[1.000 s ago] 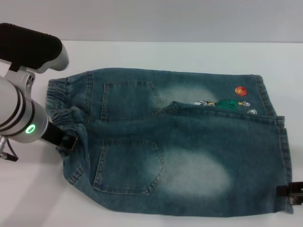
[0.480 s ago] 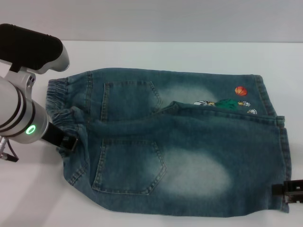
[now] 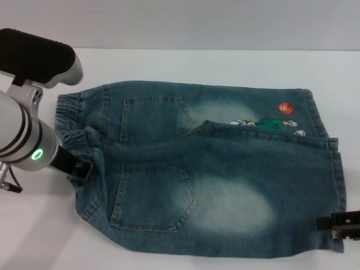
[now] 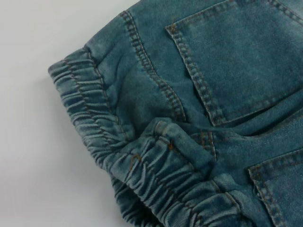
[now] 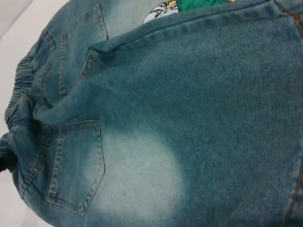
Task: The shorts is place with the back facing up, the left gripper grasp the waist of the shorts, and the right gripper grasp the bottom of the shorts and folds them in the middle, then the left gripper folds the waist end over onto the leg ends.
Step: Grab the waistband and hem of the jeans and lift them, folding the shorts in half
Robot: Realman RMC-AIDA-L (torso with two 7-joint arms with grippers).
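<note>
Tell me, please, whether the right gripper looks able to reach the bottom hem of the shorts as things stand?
Probably yes: the right gripper sits right at the near leg's hem of the shorts, with nothing between them.

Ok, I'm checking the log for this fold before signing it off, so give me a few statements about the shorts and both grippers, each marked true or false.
1. The shorts lie with the back pockets facing up. True.
2. The left gripper is at the leg hems. False: it is at the waist of the shorts, on the robot's left.
3. The right gripper is at the bottom of the shorts, at the near corner. True.
4. The cartoon print sits beside the elastic band. False: it is on the far leg, near the hem.
5. The shorts are folded in half, waist over legs. False: waist and hems lie at opposite ends.
</note>
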